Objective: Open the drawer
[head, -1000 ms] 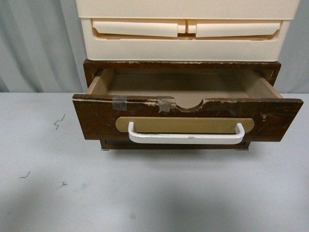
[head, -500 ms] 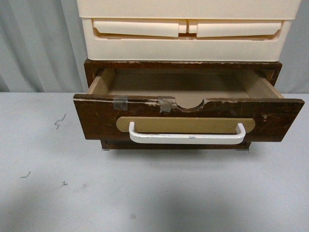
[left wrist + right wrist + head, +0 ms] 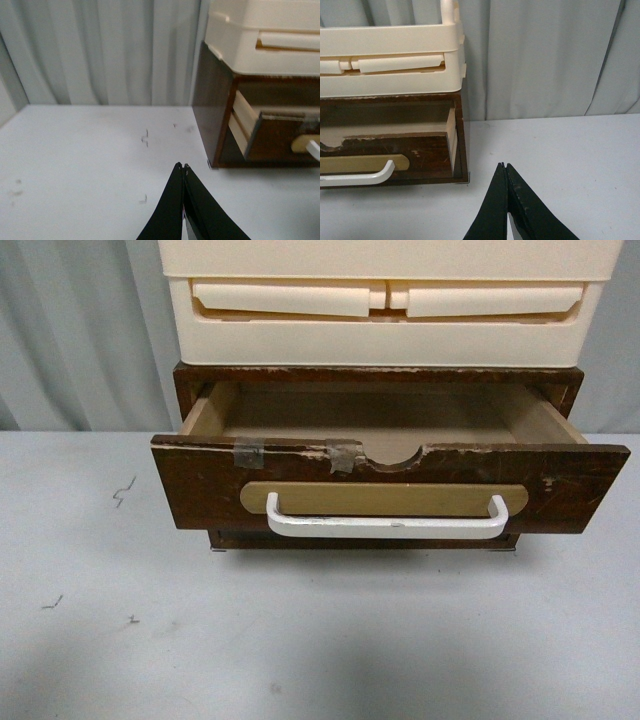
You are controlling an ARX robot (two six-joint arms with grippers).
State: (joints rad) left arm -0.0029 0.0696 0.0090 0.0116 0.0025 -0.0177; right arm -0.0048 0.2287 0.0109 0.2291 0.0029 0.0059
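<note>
While both arms stay out of the front view, the drawer stands pulled out of its dark wooden case, so its bare inside floor is visible. Its white handle sits on a tan oval plate, and two tape bits lie on the chipped top edge beside the half-round notch. A cream plastic unit rests on top of the case. The left gripper is clenched with nothing between its fingers, above the grey table, apart from the case. The right gripper is also pressed together and empty, near the case's right side.
</note>
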